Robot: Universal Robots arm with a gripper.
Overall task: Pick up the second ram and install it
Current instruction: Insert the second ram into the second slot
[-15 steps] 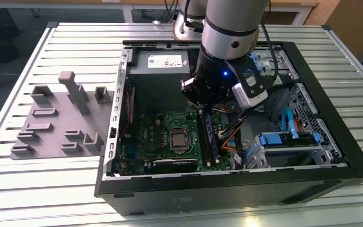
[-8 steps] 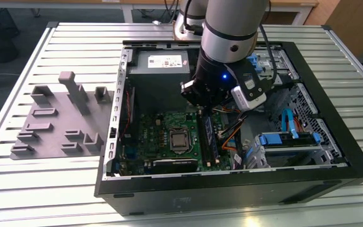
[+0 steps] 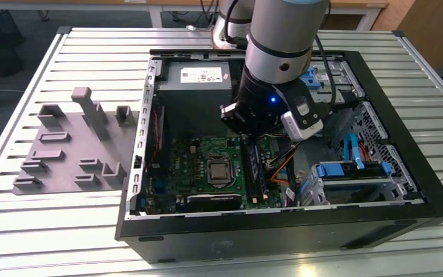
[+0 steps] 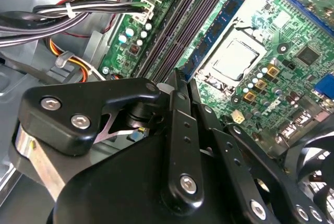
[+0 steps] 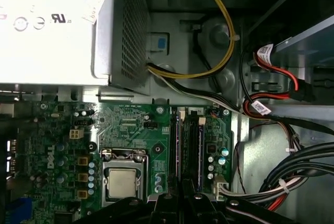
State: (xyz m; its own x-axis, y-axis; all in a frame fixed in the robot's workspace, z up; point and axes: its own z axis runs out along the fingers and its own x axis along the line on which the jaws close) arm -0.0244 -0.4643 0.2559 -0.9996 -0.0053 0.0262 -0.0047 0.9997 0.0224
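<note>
End effector (image 3: 249,134) hangs inside the open computer case (image 3: 429,196), hemmed by the grey power-supply box (image 3: 198,86) and cable bundles (image 5: 292,177). Second ram (image 3: 254,170) stands edge-up along the motherboard slots (image 4: 177,25) directly beneath it. The gripper fingers are nearly closed. Power-supply box bears a white label.

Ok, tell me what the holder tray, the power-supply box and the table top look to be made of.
Holder tray: likely moulded or printed plastic, matte grey, uniform colour with blocky upright shapes.
Power-supply box: apparently sheet metal, dull silver-grey, with a perforated vent side and folded edges.
Table top: probably aluminium, pale satin finish, built of parallel slotted strips that reflect the light.
</note>
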